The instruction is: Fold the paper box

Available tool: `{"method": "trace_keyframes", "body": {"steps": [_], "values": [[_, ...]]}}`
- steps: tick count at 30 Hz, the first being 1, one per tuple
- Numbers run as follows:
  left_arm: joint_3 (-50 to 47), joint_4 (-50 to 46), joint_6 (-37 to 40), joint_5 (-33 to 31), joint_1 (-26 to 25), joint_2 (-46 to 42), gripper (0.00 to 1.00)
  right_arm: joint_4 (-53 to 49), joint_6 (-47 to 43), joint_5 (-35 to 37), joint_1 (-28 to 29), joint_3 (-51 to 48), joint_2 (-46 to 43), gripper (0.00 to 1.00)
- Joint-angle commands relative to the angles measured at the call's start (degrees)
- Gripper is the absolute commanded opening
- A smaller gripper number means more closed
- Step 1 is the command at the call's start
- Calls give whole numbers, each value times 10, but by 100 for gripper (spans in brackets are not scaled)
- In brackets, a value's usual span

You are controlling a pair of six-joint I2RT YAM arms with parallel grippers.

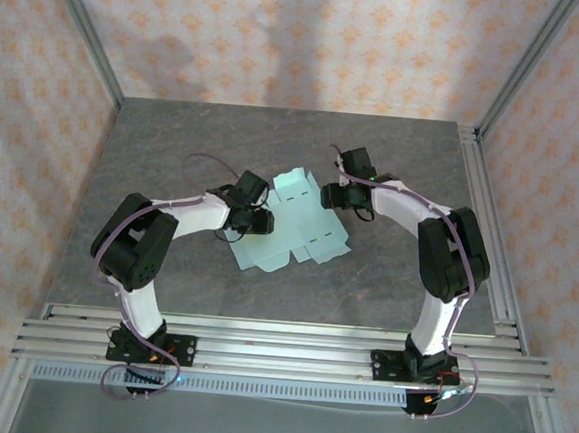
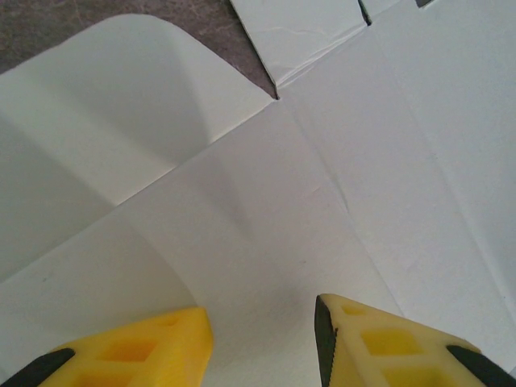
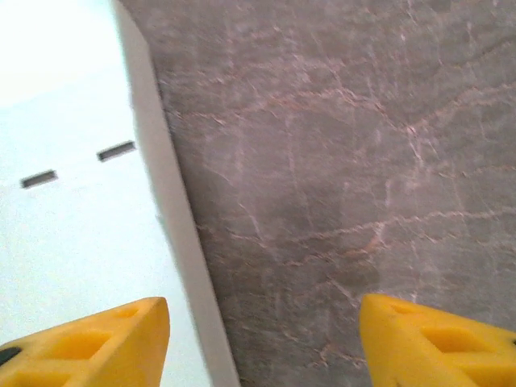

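Top view: paper box [image 1: 294,227] lies as an unfolded sheet mid-bench [image 1: 175,147]. The left gripper [image 1: 259,221] is over the box's left edge and the right gripper [image 1: 333,193] is at its far right corner.
Left wrist view adds crease lines and a rounded flap [image 2: 137,105]. Gripper jaws stand apart above the card, clamping nothing.
Right wrist view adds two slots [image 3: 117,150] near the box's edge. Jaws are released wide and straddle that edge.
Bare bench surrounds the box, and the arms flank it.
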Motion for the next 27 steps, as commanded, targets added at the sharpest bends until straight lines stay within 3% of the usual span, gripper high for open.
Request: {"method": "trace_keyframes", "body": {"steps": [1,6,17,20,23,27], "values": [[-25,-47,1,-15,-3,23,43,18,-12,-32,1,-1,-6,67],[-26,-48,2,-14,-3,25,43,18,-20,-39,1,4,21,66],[-20,-50,2,-13,-3,26,43,-18,-56,-45,2,23,58,25],[-19,-52,2,-12,-3,26,43,-18,-69,-36,1,17,52,23],[-19,-52,2,-12,-3,28,43,-1,-74,-47,1,5,41,27],[-19,-50,1,-12,-3,28,43,4,-66,-57,2,-3,36,17]]}}
